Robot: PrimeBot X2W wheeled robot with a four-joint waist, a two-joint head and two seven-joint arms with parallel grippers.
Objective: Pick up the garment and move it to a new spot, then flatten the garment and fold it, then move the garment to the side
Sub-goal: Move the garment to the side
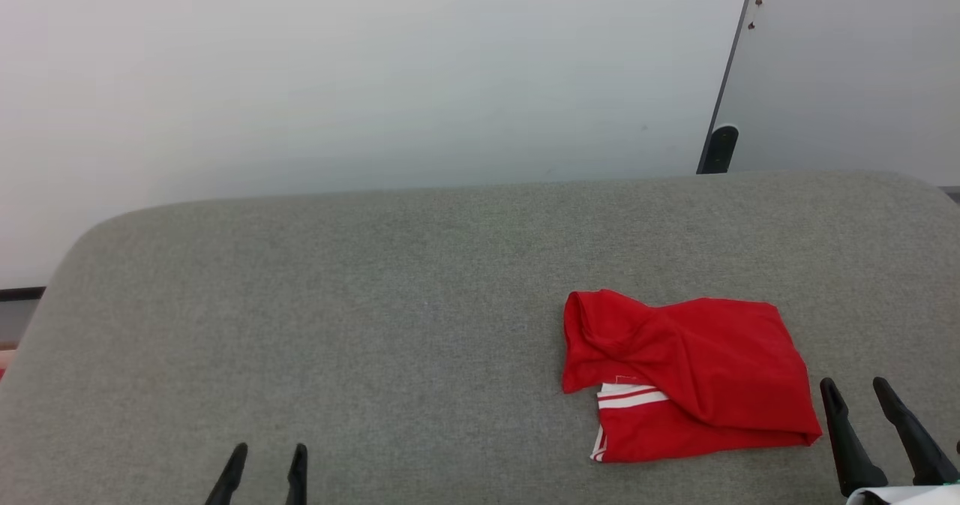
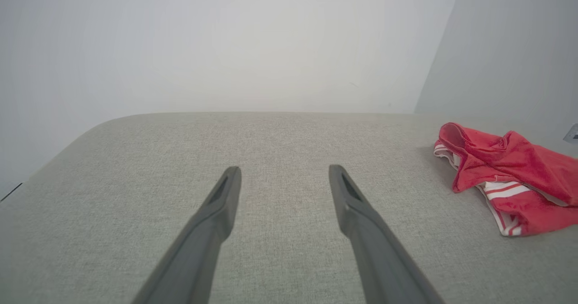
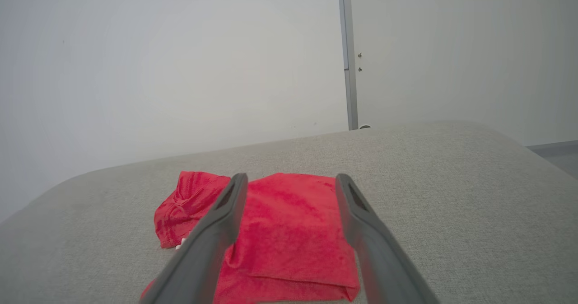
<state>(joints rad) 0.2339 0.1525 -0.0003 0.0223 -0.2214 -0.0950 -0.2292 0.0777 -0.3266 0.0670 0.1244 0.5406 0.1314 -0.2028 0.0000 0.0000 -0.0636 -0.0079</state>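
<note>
While the garment (image 1: pixel 686 374) is lying in a loose, part-folded heap on the right half of the grey padded surface (image 1: pixel 375 302), nothing is being held by either arm. The bundle is being shown with its long axis running left to right. There is a rumpled hump at its far left corner, and the white stripe trim (image 1: pixel 630 398) is peeping out along its near left edge.

The right gripper (image 1: pixel 854 383) is being held just beside the bundle's near right corner, apart from the cloth and aimed toward the far edge. In the right wrist view the red fabric is being framed straight ahead and a little to the left. So the cloth is lying to the left and slightly to the far side of that gripper, and this is judged to be the arm better placed for a pick.

The left gripper (image 1: pixel 270 449) is being held well apart from the garment, over bare surface at the near left, with the bundle off to its right. Both pairs of jaws are being held wide apart, and nothing is being touched by them.

For the next reach, a short move leftward and down onto the near right edge is probably being called for. The stacked layers there could be caught unevenly, so a deep bite is being advised.
</note>
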